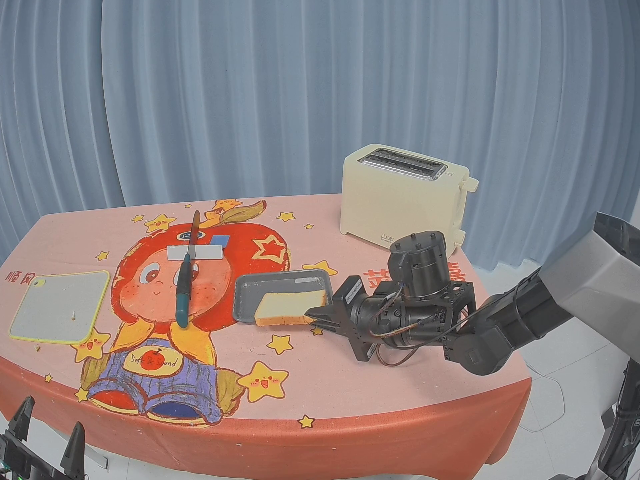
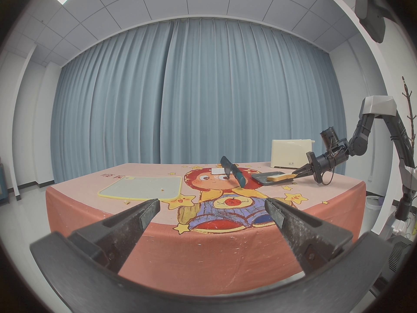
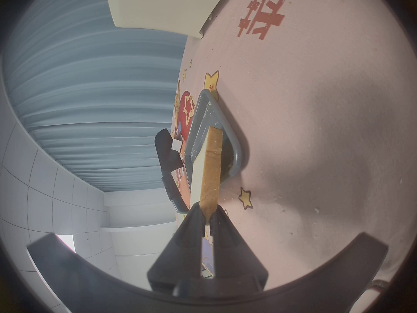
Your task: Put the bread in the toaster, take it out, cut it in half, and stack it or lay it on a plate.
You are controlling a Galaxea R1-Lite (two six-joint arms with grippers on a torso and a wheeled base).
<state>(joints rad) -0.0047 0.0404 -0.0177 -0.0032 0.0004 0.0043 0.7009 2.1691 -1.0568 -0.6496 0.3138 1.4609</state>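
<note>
Over on the grey tray point(image 1: 280, 280), the bread point(image 1: 290, 308) lies flat, and the right tool point(image 1: 313, 315) is clamped on its right-hand edge. Left tool point(image 2: 211, 206) hangs with its fingers wide apart, off the tabletop's point(image 1: 333, 381) front edge.

my right gripper point(image 3: 207, 212) is clamped on the nearest edge of the bread point(image 3: 212, 166), which lies partly in the grey tray point(image 3: 235, 153) on the pink tablecloth point(image 3: 325, 131), with the cream toaster point(image 3: 165, 5) farther off.

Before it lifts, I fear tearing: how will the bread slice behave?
The bread, a thin slice pinched at one crust edge by the right gripper, will probably stay stiff and whole. It looks light, so the tray likely stays put.
</note>
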